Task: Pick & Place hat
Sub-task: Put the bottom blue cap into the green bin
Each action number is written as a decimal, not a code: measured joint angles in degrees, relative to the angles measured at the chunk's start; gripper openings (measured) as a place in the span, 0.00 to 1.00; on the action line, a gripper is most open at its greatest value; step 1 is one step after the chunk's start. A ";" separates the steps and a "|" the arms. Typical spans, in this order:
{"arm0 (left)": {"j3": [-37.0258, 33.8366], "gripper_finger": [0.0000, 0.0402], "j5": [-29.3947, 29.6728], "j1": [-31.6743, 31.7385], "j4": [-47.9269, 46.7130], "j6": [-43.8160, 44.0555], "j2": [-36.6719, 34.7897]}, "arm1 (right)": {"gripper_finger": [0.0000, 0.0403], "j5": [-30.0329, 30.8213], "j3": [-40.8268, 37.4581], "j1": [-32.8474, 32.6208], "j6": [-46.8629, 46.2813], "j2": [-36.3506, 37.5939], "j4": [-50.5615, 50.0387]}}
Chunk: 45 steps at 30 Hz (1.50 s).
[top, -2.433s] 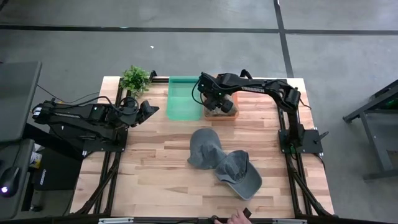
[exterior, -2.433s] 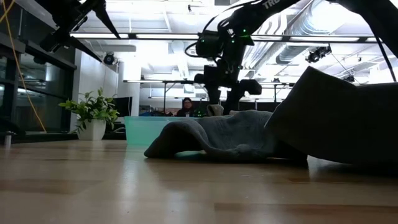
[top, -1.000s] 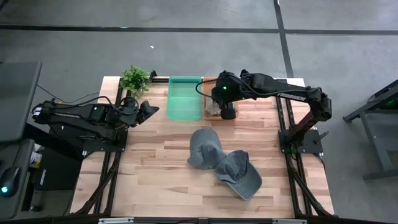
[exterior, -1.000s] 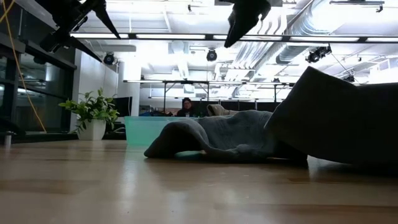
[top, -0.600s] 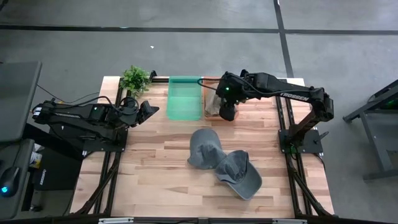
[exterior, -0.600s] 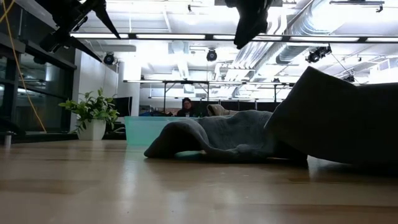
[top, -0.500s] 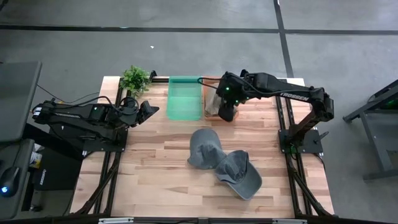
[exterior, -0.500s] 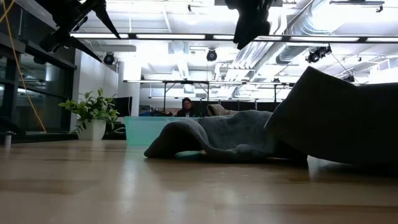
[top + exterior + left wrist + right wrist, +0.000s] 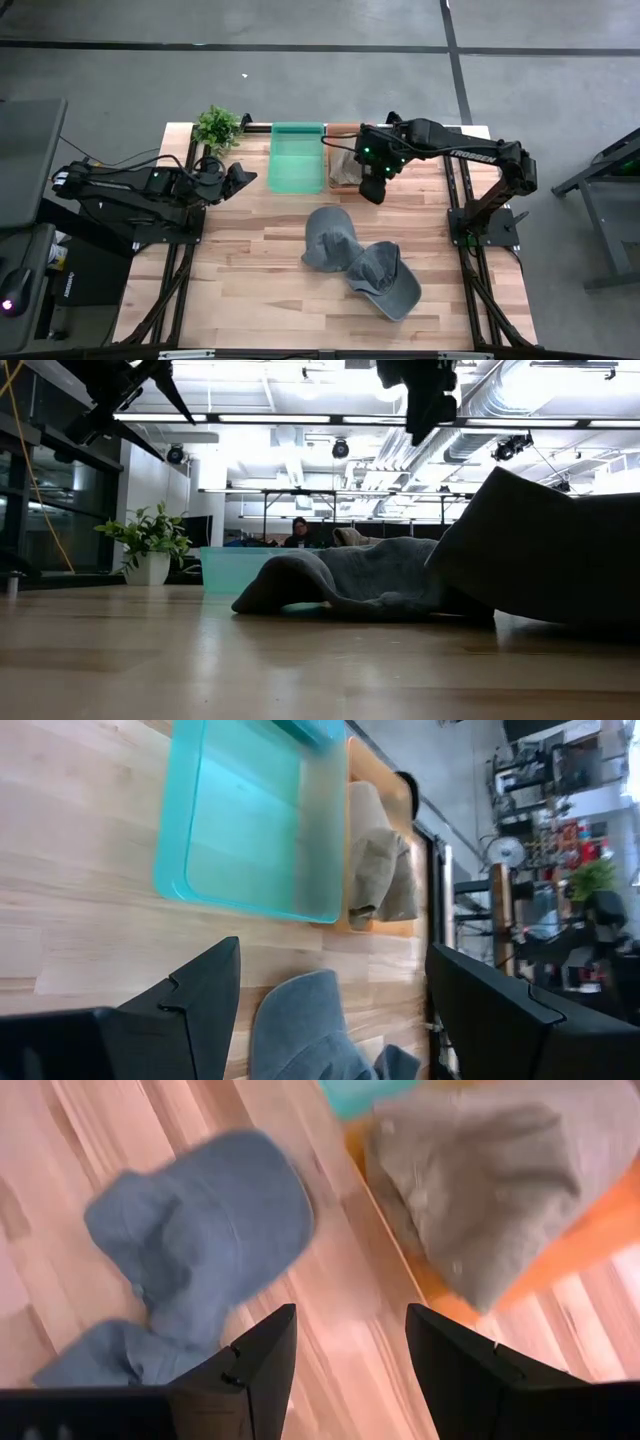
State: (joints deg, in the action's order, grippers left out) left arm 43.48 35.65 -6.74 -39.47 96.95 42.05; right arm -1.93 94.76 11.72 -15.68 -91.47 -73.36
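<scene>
The teal bin (image 9: 297,157) at the far edge of the table (image 9: 240,270) serves as reference. Just beside it, on the right arm's side, an orange tray (image 9: 345,181) holds a tan hat (image 9: 495,1190). Two grey hats remain on the table, on the near side of the bin: one grey hat (image 9: 327,238) closer to it, and a second grey hat (image 9: 386,279) farther out, the two overlapping. The right gripper (image 9: 371,189) hangs above the table at the tray's near edge, jaws apart and holding nothing, its wrist view looking down on the nearer grey hat. The left gripper (image 9: 238,177) waits on the other side of the bin, jaws apart and empty. Risk, as a judgement: because the two grey hats overlap, a descent onto the nearer one could pinch both fabrics or drag the second hat along; soft cloth may also fold away from the fingers and give a thin, slipping hold. A low approach from the tray side could clip the tray's rim. Against the frame of 2.4 s ago, the right gripper has left its low position over the tray, risen, and shifted toward the grey hats; the tan hat lies in the tray, and the left arm has not moved.
</scene>
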 joint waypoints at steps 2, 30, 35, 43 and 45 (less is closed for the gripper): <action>0.00 0.69 -0.93 -0.02 0.00 -0.19 1.12 | 0.46 -0.03 0.00 -0.61 -0.70 -0.03 -1.84; -0.04 0.69 0.63 -14.84 6.57 5.87 9.76 | 0.46 -2.93 -28.68 -4.65 -13.69 10.47 5.38; -0.11 0.69 -1.00 -19.21 8.64 -0.52 10.83 | 0.46 -6.85 -38.69 -4.65 -19.49 18.92 13.62; -0.10 0.69 -1.46 -23.05 15.03 -11.58 13.69 | 0.46 -11.11 -49.14 -4.65 -21.89 28.17 21.29; -0.09 0.69 -1.81 -22.99 16.14 -17.15 14.71 | 0.46 -11.49 -50.41 -4.65 -22.73 29.12 21.34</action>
State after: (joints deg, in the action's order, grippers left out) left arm 43.40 33.85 -29.74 -23.33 79.79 56.76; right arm -13.41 44.35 7.07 -38.41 -62.35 -52.02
